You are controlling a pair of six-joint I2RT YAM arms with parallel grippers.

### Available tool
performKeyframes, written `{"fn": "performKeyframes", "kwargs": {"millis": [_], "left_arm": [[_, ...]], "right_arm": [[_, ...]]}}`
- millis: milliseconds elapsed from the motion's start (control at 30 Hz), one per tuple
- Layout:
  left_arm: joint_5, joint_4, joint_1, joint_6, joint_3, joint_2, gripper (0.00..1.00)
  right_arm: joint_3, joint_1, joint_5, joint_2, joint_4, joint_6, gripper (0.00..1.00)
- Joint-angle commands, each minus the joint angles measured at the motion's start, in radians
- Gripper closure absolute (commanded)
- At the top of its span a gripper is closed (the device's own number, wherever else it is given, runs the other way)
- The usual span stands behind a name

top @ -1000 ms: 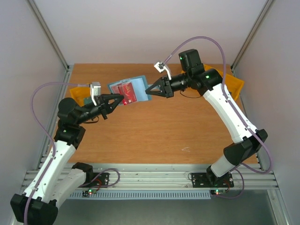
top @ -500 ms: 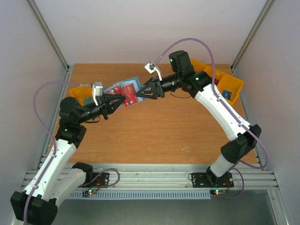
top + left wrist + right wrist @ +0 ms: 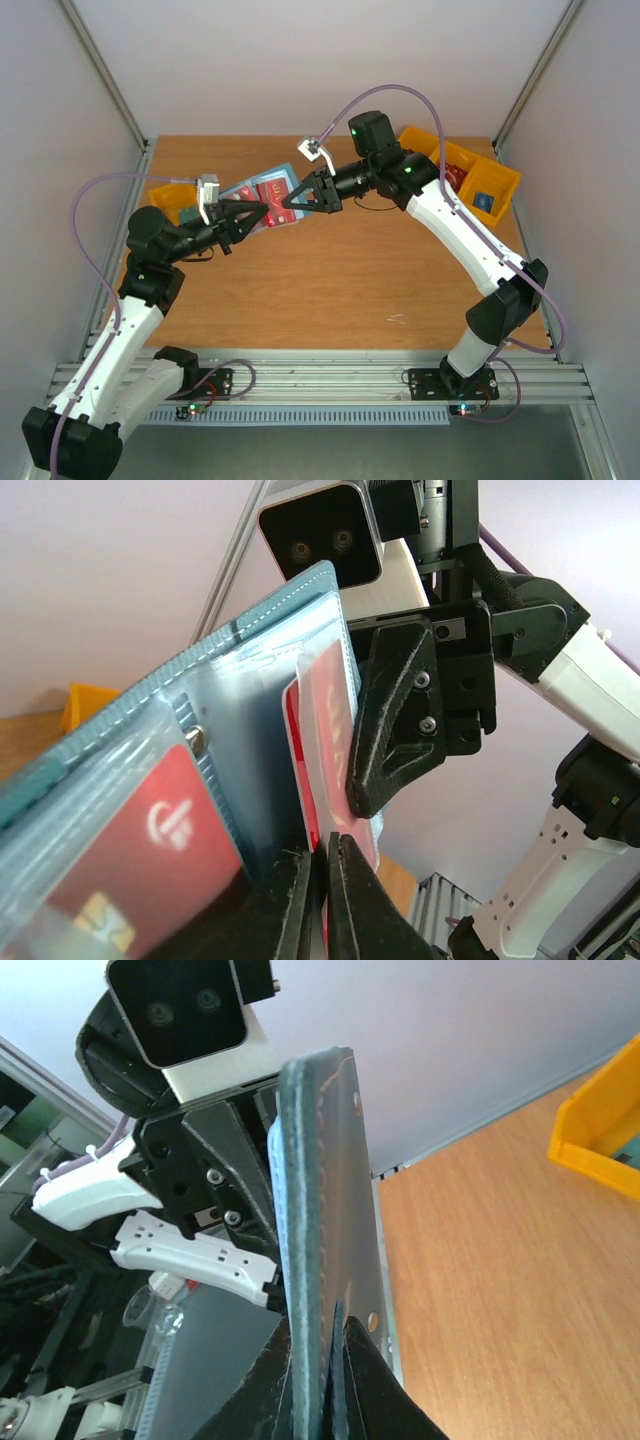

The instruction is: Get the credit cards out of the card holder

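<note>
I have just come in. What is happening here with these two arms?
Both arms hold the teal card holder up between them, above the table. The left gripper is shut on a red card that sticks out of it, and the right gripper is shut on the holder's edge. The holder is open, and two red cards show in its clear pockets. Whether the right gripper also pinches a card, I cannot tell.

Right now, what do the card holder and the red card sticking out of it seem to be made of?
The card holder: probably leather or faux leather, matte teal, stitched along the edge; its sleeves look like clear glossy film. The red card: likely stiff plastic, shiny, with pale print.
</note>
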Motion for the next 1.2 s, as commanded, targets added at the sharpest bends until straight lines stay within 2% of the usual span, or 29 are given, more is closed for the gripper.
{"fn": "performKeyframes", "kwargs": {"millis": [0, 267, 433, 633, 867, 1067, 1167], "left_arm": [[-0.012, 0.045, 0.003, 0.006, 0.018, -0.018, 0.91], [-0.036, 0.015, 0.010, 0.009, 0.001, -0.018, 0.97], [-0.032, 0.009, 0.011, 0.012, -0.001, -0.018, 0.96], [-0.005, 0.012, 0.019, 0.009, -0.005, -0.022, 0.90], [0.015, -0.008, 0.023, 0.035, -0.013, -0.028, 0.91], [0.075, 0.037, 0.016, 0.023, 0.014, 0.005, 0.77], [0.080, 0.045, -0.003, 0.023, 0.024, 0.020, 0.75]], "right_arm": [[0.005, -0.016, -0.064, -0.030, 0.021, -0.010, 0.99], [0.015, -0.017, -0.095, -0.043, 0.012, -0.016, 0.99], [0.029, -0.017, -0.095, -0.044, -0.017, -0.035, 0.99], [0.034, -0.023, -0.085, -0.055, -0.045, -0.056, 0.99], [0.033, -0.025, -0.084, -0.063, -0.048, -0.053, 0.99], [0.031, -0.025, -0.073, -0.058, -0.039, -0.042, 0.99], [0.030, -0.024, -0.077, -0.054, -0.030, -0.034, 0.99]]}}
